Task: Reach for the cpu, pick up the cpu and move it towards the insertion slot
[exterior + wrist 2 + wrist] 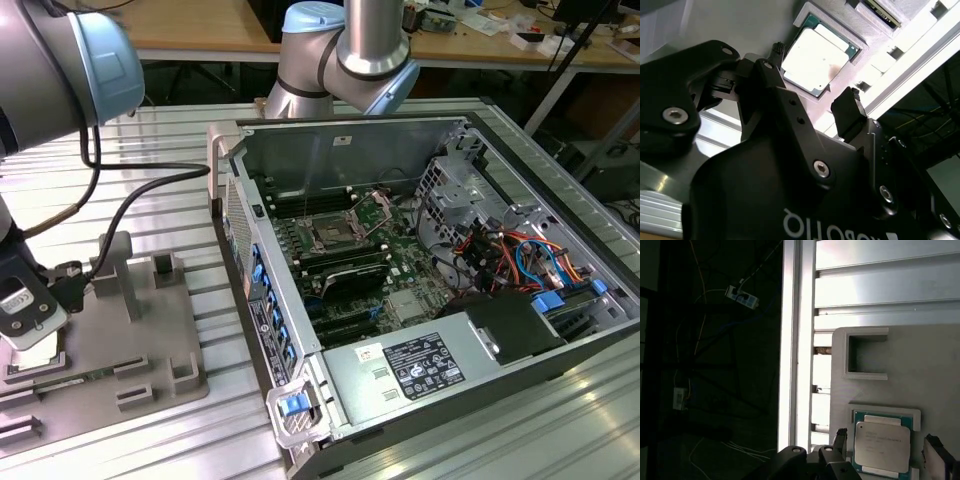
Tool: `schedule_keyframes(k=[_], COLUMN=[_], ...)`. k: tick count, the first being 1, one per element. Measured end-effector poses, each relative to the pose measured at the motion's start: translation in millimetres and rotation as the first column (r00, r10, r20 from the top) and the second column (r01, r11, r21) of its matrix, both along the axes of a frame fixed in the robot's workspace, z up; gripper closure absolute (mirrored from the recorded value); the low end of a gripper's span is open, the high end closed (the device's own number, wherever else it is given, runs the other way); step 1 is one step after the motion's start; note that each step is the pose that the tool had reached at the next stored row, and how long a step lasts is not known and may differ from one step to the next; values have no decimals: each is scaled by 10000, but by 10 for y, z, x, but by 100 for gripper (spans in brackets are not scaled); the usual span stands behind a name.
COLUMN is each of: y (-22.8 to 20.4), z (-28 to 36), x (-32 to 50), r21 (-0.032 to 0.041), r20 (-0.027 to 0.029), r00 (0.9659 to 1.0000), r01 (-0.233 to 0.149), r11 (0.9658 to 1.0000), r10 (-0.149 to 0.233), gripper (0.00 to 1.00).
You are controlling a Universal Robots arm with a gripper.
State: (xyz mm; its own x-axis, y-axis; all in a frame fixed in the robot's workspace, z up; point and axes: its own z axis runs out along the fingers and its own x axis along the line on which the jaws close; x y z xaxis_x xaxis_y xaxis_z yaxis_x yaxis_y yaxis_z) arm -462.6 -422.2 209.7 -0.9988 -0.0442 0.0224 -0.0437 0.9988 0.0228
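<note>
Resting in a recess of the grey fixture, the cpu is flanked by the partly open pincer; nothing is gripped.

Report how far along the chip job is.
Reach looks done: the open gripper straddles the chip, which sits in the grey plate. Nothing is gripped. Lifting it and carrying it to the socket in the computer case remain.

A grey fixture plate lies on the slatted table at the exterior view's left; an open computer case stands just right of it.
</note>
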Motion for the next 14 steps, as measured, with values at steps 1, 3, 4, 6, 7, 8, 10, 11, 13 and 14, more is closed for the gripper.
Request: schedule_keyframes(k=[1, 3, 4, 6, 7, 8, 10, 11, 13, 14], y=[0, -1, -1, 0, 0, -1, -13, -26, -39, -39], z=[-11, -30, -42, -71, -86, -94, -112, -121, -135, -141], x=[1, 2, 2, 1, 2, 1, 0, 1, 1, 1], r21=[-10, -17, -23, -44, -56, -60, -61, -59, -59, -59], r20=[-3, -3, -4, -8, -15, -20, -23, -21, -23, -30], r00=[10000, 10000, 10000, 10000, 10000, 10000, 10000, 10000, 10000, 10000], r01=[1, 4, 14, 53, 68, 75, 77, 76, 76, 78], r11=[10000, 10000, 10000, 10000, 10000, 10000, 10000, 10000, 10000, 10000], r10=[-1, -4, -14, -53, -68, -75, -77, -77, -76, -78], gripper=[34, 34, 34, 34, 34, 34, 34, 34, 34, 34])
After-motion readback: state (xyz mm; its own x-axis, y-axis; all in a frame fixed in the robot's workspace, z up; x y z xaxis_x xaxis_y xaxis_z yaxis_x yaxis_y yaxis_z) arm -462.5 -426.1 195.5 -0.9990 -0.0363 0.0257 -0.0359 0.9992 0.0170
